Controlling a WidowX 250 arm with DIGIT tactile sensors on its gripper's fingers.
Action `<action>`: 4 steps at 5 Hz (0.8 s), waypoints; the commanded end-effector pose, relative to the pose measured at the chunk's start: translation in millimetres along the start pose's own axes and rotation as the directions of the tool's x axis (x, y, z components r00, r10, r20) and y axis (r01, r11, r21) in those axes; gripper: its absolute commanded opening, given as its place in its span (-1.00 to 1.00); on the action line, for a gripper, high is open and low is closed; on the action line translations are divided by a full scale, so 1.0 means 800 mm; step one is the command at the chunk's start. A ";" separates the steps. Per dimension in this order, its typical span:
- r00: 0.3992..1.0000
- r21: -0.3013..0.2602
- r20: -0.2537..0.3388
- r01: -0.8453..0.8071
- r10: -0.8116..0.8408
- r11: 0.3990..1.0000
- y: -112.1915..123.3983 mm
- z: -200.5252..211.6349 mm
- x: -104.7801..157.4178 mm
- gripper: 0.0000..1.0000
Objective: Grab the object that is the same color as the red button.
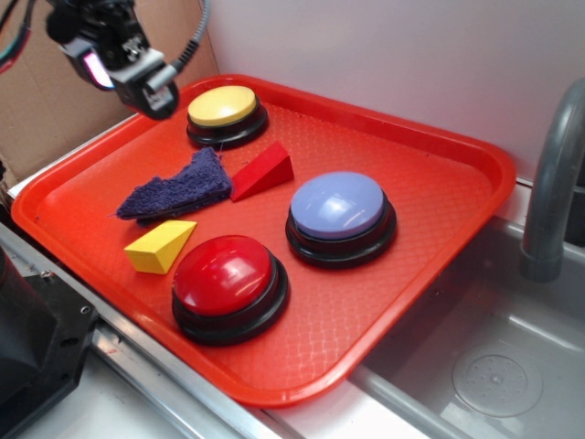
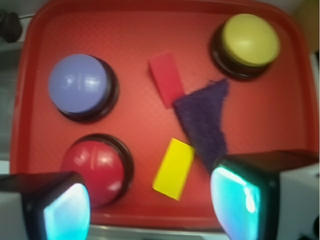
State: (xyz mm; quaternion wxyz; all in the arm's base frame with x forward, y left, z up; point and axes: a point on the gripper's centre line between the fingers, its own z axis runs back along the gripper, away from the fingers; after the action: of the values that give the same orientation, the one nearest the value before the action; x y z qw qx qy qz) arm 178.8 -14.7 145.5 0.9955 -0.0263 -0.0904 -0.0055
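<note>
Gripper (image 1: 137, 78) up at the far left corner of the red tray (image 1: 439, 146) in the exterior view, raised clear of everything on it, fingers too foreshortened there to judge. Just beyond the fingers toward the tray's back edge, yellow button (image 1: 222, 105). Below and nearer the camera from the fingers, purple cloth (image 1: 178, 189), with the red wedge block (image 1: 262, 171) touching the cloth's far end, well apart from the fingers. Farther out, yellow wedge block (image 1: 160, 245), then the red button (image 1: 224, 274) near the front rim and the lavender-blue button (image 1: 338, 206) toward the sink (image 1: 494, 366) and grey faucet (image 1: 553, 183). Wrist view: two fingers (image 2: 242, 197) spread wide at the bottom corners, nothing between them but open tray (image 2: 135, 30). Ahead of the gap, the yellow wedge block (image 2: 173, 168); beyond it, the red wedge block (image 2: 166, 77) lying at a slant, untouched, its lower end against the purple cloth (image 2: 206, 117). Partly behind the left-of-frame finger, the red button (image 2: 92, 167); above that, the lavender-blue button (image 2: 78, 83). Ahead of the other finger, far across the tray, the yellow button (image 2: 250, 40).
</note>
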 end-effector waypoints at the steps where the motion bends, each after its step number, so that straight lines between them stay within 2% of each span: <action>1: 0.999 0.068 0.011 0.044 -0.045 0.997 0.025 -0.060 0.043 1.00; 2: 0.997 0.112 0.027 0.067 -0.071 0.991 0.032 -0.091 0.056 1.00; 3: 0.997 0.058 0.013 0.076 -0.076 0.995 0.035 -0.119 0.071 1.00; 4: 0.997 0.072 -0.048 0.060 -0.056 0.996 0.044 -0.148 0.084 1.00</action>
State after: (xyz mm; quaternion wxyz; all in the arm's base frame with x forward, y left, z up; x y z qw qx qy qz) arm 256.8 9.5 27.3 0.9985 0.0103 -0.0409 -0.0359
